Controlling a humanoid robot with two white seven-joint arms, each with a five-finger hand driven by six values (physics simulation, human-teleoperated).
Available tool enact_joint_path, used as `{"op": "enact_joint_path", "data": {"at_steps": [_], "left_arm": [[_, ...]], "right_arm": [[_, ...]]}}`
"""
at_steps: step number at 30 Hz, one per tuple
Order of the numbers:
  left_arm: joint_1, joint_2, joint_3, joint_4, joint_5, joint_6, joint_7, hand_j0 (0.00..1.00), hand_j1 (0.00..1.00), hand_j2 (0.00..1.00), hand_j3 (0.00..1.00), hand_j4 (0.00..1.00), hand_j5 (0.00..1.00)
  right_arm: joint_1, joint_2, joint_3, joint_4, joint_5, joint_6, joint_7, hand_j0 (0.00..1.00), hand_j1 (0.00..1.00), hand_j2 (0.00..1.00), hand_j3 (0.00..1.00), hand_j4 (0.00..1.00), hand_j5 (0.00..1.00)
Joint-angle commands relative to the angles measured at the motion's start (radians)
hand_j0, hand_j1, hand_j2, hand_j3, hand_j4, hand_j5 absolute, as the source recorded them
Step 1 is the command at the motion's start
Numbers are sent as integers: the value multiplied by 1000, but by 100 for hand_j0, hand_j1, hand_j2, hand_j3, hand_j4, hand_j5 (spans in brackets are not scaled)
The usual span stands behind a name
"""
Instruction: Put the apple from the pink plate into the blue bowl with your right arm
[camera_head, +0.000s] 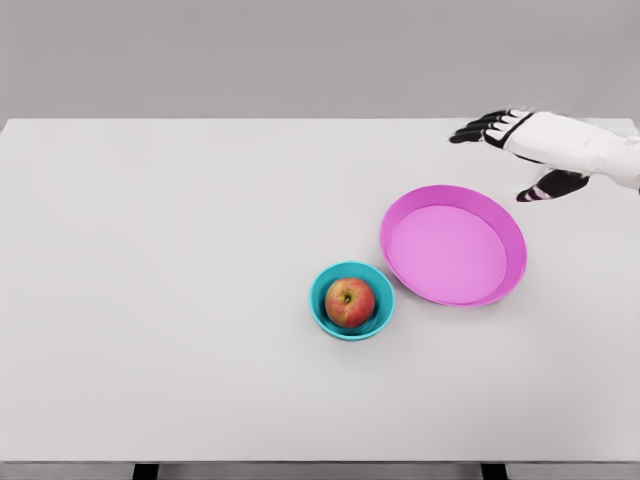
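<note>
Apple (350, 302) sits inside the blue bowl (322, 305), just left of the pink plate (505, 225); right hand (530, 150) hovers beyond the plate, fingers spread, holding nothing.

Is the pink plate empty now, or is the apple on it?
Empty. The pink plate shows only its bare inside; the apple sits in the blue bowl beside it.

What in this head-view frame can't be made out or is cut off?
- Right arm: cut by the picture's right edge; only the right hand and forearm show.
- Left arm: out of the head view entirely.
- Apple: its underside is hidden by the blue bowl wall.
- Pink plate: the near inner wall is hidden behind its own rim.
- Table: its legs are cut off at the bottom edge.
</note>
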Motion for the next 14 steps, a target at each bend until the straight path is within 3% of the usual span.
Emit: {"op": "enact_joint_path", "data": {"at_steps": [1,3,5,10,14], "left_arm": [[0,0,0,-1,0,0,0,100,100,100,100,100,100],[0,0,0,0,0,0,0,100,100,100,100,100,100],[0,0,0,-1,0,0,0,100,100,100,100,100,100],[0,0,0,0,0,0,-1,100,100,100,100,100,100],[0,0,-1,-1,3,-8,0,100,100,100,100,100,100]], "right_arm": [[21,23,-165,65,-1,-1,0,100,100,100,100,100,100],[78,43,-259,61,1,-1,0,100,100,100,100,100,100],[90,44,-259,62,1,-1,0,100,100,100,100,100,100],[144,121,-228,59,12,-1,0,100,100,100,100,100,100],[150,119,-217,71,13,-1,0,100,100,100,100,100,100]]}}
